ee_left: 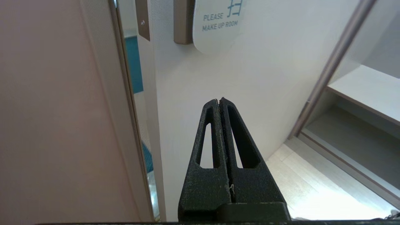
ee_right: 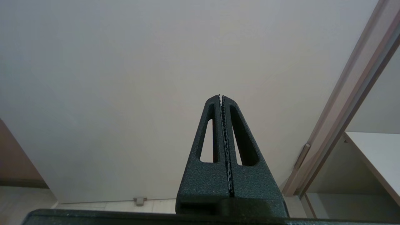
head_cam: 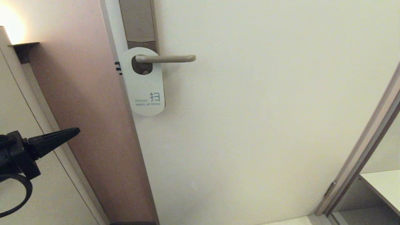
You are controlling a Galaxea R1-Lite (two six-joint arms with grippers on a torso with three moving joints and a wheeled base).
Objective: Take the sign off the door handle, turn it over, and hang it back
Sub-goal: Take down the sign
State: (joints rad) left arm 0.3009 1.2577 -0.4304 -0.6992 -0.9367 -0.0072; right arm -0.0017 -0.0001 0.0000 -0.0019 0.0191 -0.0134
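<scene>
White face outward, the sign point(head_cam: 143, 84) hangs from the door handle point(head_cam: 165, 58), its oval hole looped over the lever close to the backplate point(head_cam: 137, 22), and its blue lettering reads "PLEASE MAKE UP ROOM" near its rounded lower end. The lever runs level and points right, its rounded tip clear of the sign and about half a sign-length out across the pale door point(head_cam: 265, 109). The sign lies flat against the door, tilted a little so its lower end sits slightly right of its top. Left of the door edge stands a pinkish-brown wall panel point(head_cam: 78, 93). The left gripper point(head_cam: 75, 131) hovers low on the left, well apart from the sign and below it, its two black fingers pressed together with nothing between them; the left wrist view shows the sign's lower end point(ee_left: 218, 28) far beyond the tips. The right gripper point(ee_right: 221, 96) is seen only by its own wrist camera, facing bare door, its toothed fingers closed against each other and empty. A shelf point(head_cam: 384, 187) sits at the lower right beyond the door frame.
</scene>
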